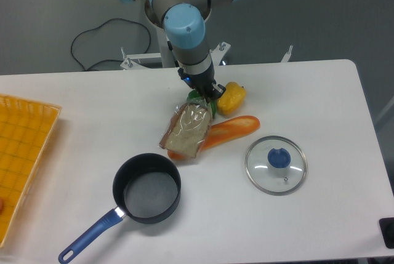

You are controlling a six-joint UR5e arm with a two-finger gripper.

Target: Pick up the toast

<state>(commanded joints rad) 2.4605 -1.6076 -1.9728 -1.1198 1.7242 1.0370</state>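
The toast [186,130], a speckled tan slice in shiny clear wrap, sits near the middle of the frame, tilted so its upper end points toward the upper right. Its lower end lies over the left end of the long orange loaf [231,130], which runs off to the right across the white tabletop [320,104]. The claw [208,96] is directly above and a little right of the slice's upper edge, right at the top of the wrapping; whether its fingers are pressed on the plastic or merely touching it cannot be told, since they are small and dark against the things behind them. Whether the slice is lifted clear of the tabletop is also unclear.

Just behind the claw a bit of green [198,98] shows, and the yellow pepper [232,98] lies immediately to its right, above the loaf. Lower right of the loaf rests a round glass lid [276,165] with a blue knob. Lower left of the toast stands a dark saucepan [148,188] with a blue handle pointing toward the lower left corner. An orange tray [21,153] occupies the left edge of the frame.
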